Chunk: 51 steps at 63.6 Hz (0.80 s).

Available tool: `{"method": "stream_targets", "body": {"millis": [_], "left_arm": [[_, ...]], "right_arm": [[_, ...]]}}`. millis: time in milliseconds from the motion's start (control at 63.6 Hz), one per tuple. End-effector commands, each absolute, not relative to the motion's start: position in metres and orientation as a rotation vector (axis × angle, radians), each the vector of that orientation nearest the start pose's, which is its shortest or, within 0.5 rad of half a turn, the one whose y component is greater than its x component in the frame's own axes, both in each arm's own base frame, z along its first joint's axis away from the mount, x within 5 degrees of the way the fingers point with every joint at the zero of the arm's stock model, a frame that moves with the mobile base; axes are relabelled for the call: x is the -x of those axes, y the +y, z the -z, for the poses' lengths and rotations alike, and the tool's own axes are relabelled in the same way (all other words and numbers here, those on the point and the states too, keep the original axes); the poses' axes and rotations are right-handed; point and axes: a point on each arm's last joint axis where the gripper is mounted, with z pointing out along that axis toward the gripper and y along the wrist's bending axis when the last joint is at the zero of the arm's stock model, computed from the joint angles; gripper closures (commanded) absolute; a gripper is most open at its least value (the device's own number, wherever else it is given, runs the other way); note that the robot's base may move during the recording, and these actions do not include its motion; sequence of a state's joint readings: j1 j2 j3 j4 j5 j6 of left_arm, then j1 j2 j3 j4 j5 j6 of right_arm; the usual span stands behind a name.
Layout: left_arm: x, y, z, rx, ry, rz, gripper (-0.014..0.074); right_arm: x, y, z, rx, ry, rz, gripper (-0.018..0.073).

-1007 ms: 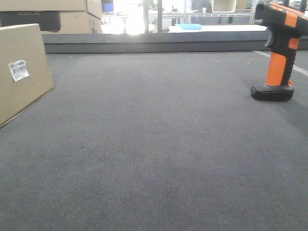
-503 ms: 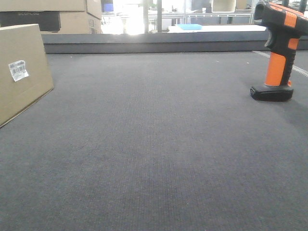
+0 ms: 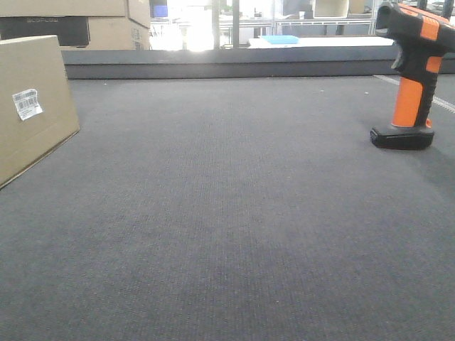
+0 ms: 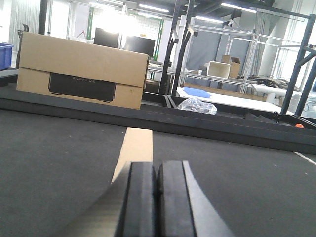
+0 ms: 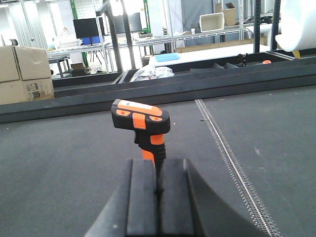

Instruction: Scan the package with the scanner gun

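The package [image 3: 32, 106], a plain brown cardboard box with a small white barcode label [image 3: 27, 104], stands at the left edge of the dark mat in the front view. The scanner gun [image 3: 412, 71], black and orange, stands upright on its flat black foot at the far right. In the left wrist view my left gripper [image 4: 157, 170] is shut with nothing in it, and the package's narrow face [image 4: 136, 148] lies just ahead. My right gripper [image 5: 158, 168] is also shut and empty, and the scanner gun [image 5: 143, 121] stands straight ahead of it, apart from it. Neither gripper shows in the front view.
Bigger cardboard boxes with a black panel [image 3: 71, 28] sit behind a raised dark ledge [image 3: 227, 64] at the mat's far edge; one such box [image 4: 81, 69] also shows in the left wrist view. A light stitched line [image 5: 232, 163] runs down the mat to the right of the scanner gun.
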State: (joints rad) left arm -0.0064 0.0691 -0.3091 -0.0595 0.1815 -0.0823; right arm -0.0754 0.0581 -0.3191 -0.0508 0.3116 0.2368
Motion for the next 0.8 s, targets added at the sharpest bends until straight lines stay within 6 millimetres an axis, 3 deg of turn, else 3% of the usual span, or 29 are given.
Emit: {"method": "stream_targets", "body": {"millis": [0, 488, 566, 676, 786], "left_arm": [[-0.040, -0.001, -0.297, 0.091, 1.407, 0.131, 0.0708], [-0.040, -0.001, -0.297, 0.091, 1.407, 0.131, 0.0708], [-0.040, -0.001, -0.297, 0.091, 1.407, 0.131, 0.0708], [-0.040, -0.001, -0.297, 0.091, 1.407, 0.131, 0.0708], [-0.040, -0.001, -0.297, 0.091, 1.407, 0.131, 0.0708]], "right_arm": [[-0.038, -0.004, -0.289, -0.206, 1.502, -0.075, 0.0727], [-0.038, -0.004, -0.288, -0.209, 1.505, -0.081, 0.0727], [-0.042, -0.004, -0.280, -0.220, 1.509, -0.103, 0.0727], [-0.048, -0.003, -0.265, -0.049, 1.387, 0.060, 0.0727], [-0.050, -0.004, -0.247, -0.036, 1.346, 0.076, 0.0727]]}}
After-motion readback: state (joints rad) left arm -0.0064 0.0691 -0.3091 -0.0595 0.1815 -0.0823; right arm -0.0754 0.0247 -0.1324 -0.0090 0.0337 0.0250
